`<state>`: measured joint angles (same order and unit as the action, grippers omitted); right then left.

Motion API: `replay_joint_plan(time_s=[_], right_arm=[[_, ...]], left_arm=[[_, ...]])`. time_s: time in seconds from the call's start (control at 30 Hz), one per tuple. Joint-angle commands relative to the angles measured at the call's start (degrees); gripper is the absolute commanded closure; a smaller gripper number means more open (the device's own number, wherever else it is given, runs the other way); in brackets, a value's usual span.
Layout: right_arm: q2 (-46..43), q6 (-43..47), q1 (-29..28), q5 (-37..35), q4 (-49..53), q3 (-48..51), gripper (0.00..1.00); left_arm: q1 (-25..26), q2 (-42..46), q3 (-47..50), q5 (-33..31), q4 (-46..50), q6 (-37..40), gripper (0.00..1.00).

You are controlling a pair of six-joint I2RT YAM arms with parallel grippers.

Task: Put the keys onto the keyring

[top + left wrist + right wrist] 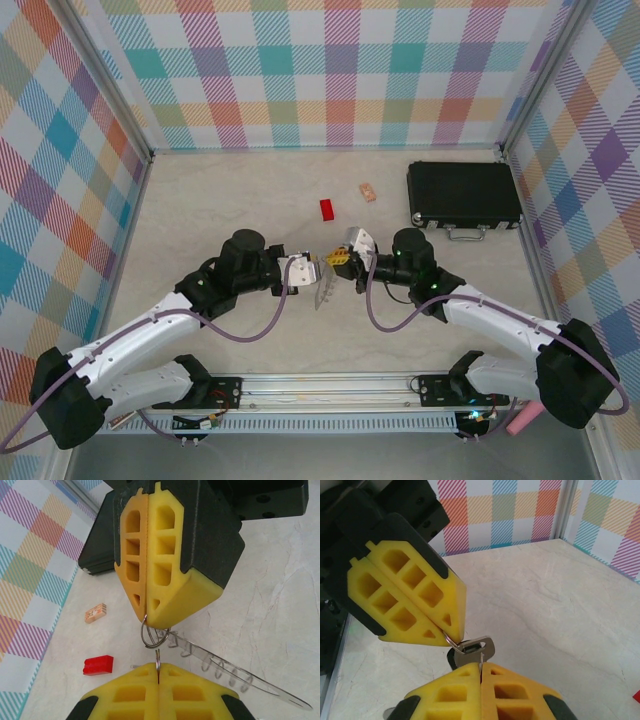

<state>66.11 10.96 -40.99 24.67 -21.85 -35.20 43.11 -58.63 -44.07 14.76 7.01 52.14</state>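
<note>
We see a large, thin, flat grey keyring [265, 686] held up off the pale marbled counter [230, 200], near its middle and a little toward the near edge. In the left wrist view it shows almost edge-on, as a floppy strip slanting down to the right. A row of small wire loops [220, 670] runs along its rim, and a rounder wire loop sits at its upper end. In the right wrist view, what looks like a tiny key [470, 649], dark beside silvery metal, hangs at that same knot of wire. It is too small for us to be sure of its shape.

Both arms reach in from the near edge, elbows out and forearms angled toward each other, so their yellow-padded tips meet nose to nose. The left end effector [300, 270] has its pads pressed together on a sliver of the keyring's wire. The right end effector [348, 256] is also pressed together, pinching the rounder loop at its tip.

Farther back lie a small red rectangular block [327, 208], a small tan block [368, 191] and, toward the far right corner, a black case [463, 193].
</note>
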Motion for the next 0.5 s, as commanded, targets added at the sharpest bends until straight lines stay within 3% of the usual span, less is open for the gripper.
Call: replay_joint_plan(time_s=[0.0,0.47], right_arm=[[-0.90,1.96,-0.66,-0.13,-2.72,0.37,1.00],[-0.06,2.56,-1.11,0.73,-1.81,-0.21,1.00]], left_arm=[[0.27,-0.42,-2.13,1.94,0.95,0.86,1.00],[0.24,-0.03,-1.71,0.16,-1.57,-0.25,1.00]])
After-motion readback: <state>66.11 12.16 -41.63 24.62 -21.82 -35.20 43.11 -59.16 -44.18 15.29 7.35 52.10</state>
